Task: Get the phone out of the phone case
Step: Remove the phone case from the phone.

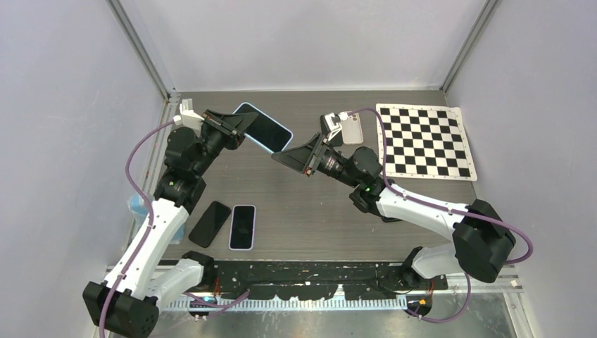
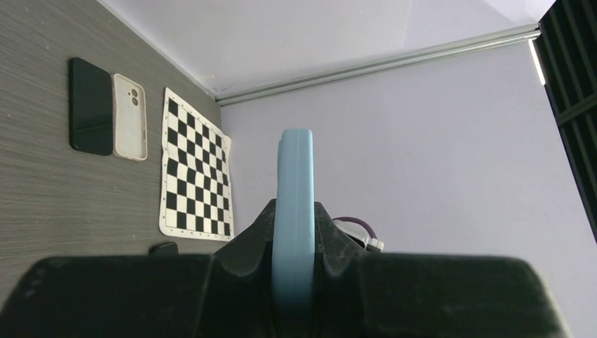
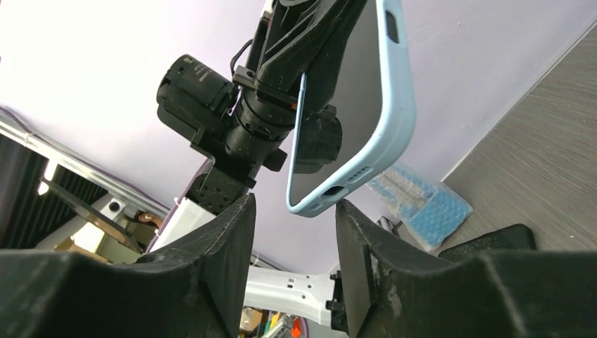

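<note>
The phone (image 1: 267, 129), dark screen showing, sits in a light blue phone case (image 3: 396, 120) and is held up in the air over the back left of the table. My left gripper (image 1: 236, 127) is shut on the case's edge (image 2: 296, 204), one jaw pressed on each side. My right gripper (image 1: 276, 156) is open, and its fingertips (image 3: 352, 215) reach the case's lower end with the port cutouts. That end hangs just beyond the gap between them, close to one fingertip. Nothing is held between the right jaws.
A black phone (image 1: 210, 223) and a white-edged phone (image 1: 242, 227) lie at the near left. A white case (image 1: 352, 129) and a dark phone (image 2: 91, 105) lie beside the checkerboard mat (image 1: 426, 141) at the back right. A blue bubble-wrap bag (image 1: 137, 206) lies at the left edge.
</note>
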